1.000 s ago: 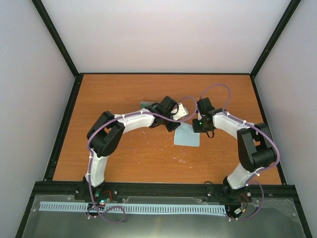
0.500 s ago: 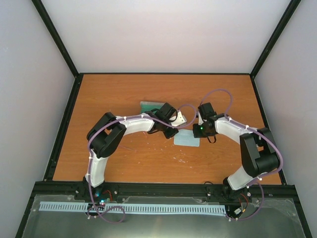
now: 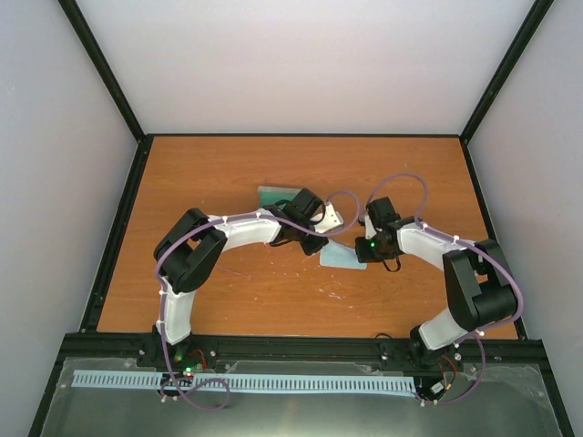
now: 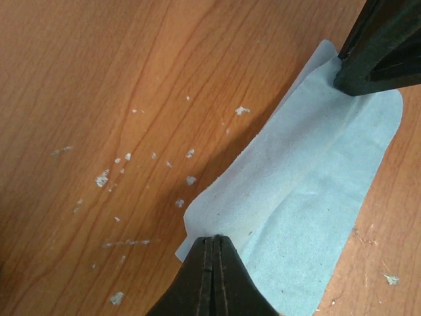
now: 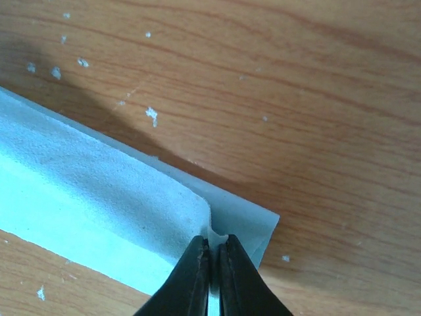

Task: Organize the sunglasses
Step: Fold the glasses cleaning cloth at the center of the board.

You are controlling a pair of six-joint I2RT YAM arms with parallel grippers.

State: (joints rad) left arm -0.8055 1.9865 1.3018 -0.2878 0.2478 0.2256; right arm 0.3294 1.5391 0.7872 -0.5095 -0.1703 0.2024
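The sunglasses are out of view in every frame. A light blue-grey cloth (image 3: 342, 259) lies folded over on the wooden table, between the two grippers. My left gripper (image 3: 322, 244) is shut on the cloth's left edge; in the left wrist view its tip (image 4: 214, 240) pinches the upper layer of the cloth (image 4: 309, 178). My right gripper (image 3: 363, 251) is shut on the cloth's right corner; in the right wrist view a bit of the cloth (image 5: 85, 191) stands between its jaws at the tip (image 5: 214, 240). The right gripper's fingers (image 4: 385, 46) also show in the left wrist view.
The grey case with teal lining (image 3: 273, 195) lies just behind the left forearm, mostly hidden by it. The table top (image 3: 228, 291) is scratched and speckled with white flecks. Black frame rails (image 3: 117, 237) run along the table's sides.
Both grippers have moved nearer to me and lower with the cloth's far edge in them. The cloth has doubled over and shows as a smaller patch.
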